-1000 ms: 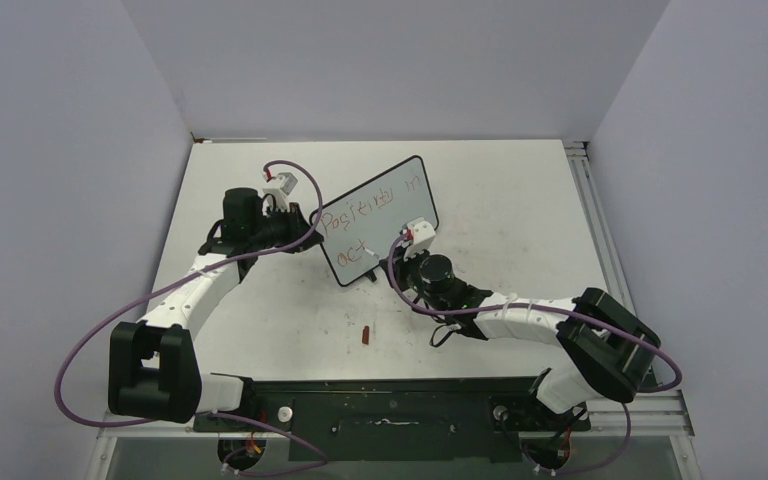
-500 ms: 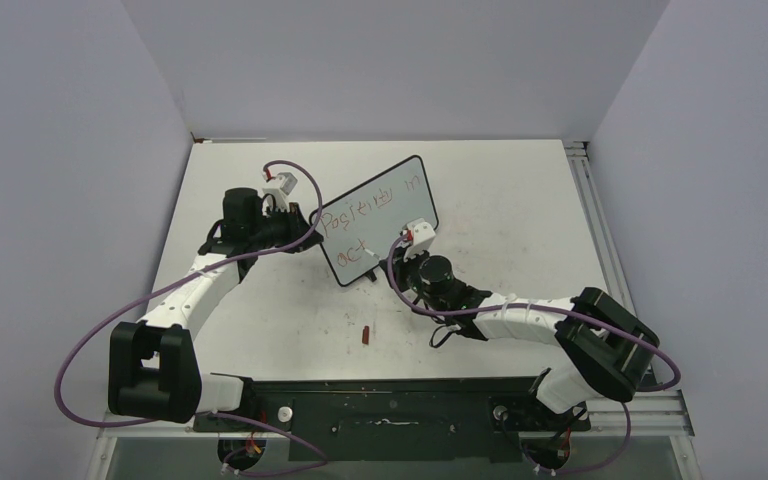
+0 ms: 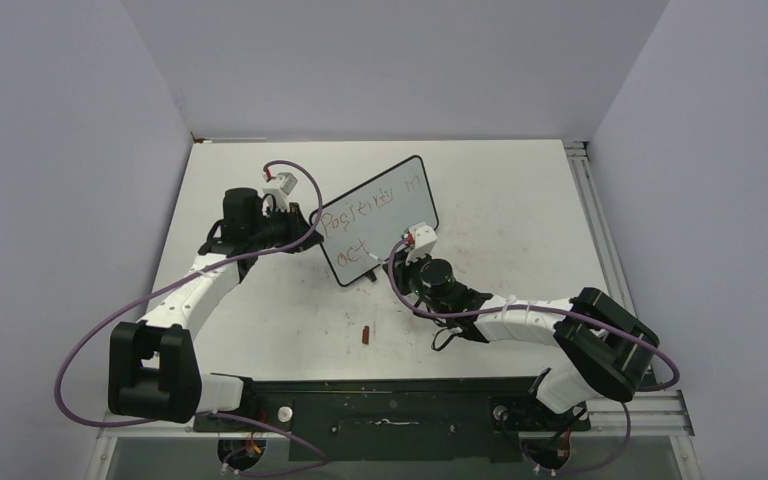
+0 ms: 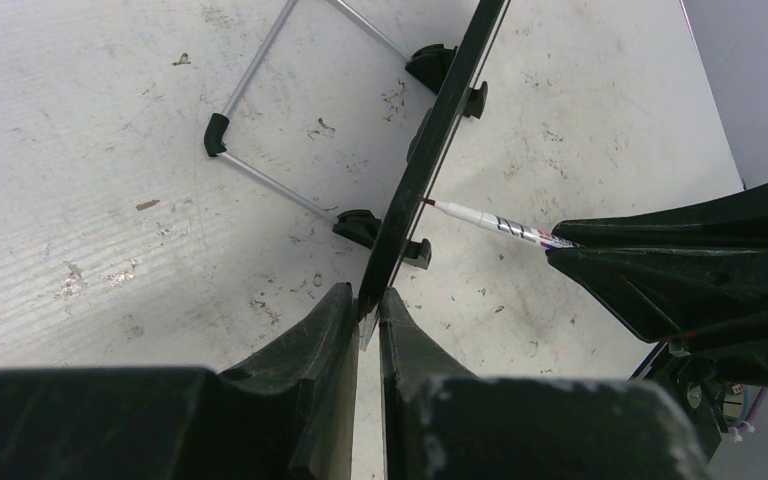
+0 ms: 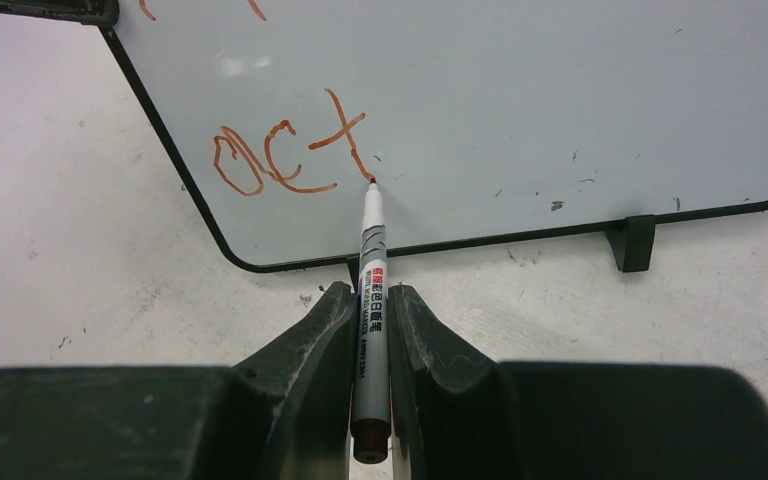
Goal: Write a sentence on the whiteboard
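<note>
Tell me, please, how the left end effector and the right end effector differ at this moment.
The left end effector is shut on the thin edge of the whiteboard; the right end effector is shut on a marker. The left one grips from the board's side; the right one faces the board's front, marker tip against the "act" of the sentence. Both are black and shut.

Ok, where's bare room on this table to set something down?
Free: white tabletop right of the black-framed whiteboard, to the metal side rail; also the near patch between the left arm and the small red piece. Crowded: around the board, where the left gripper clamps its edge and the right gripper holds the grey marker.
</note>
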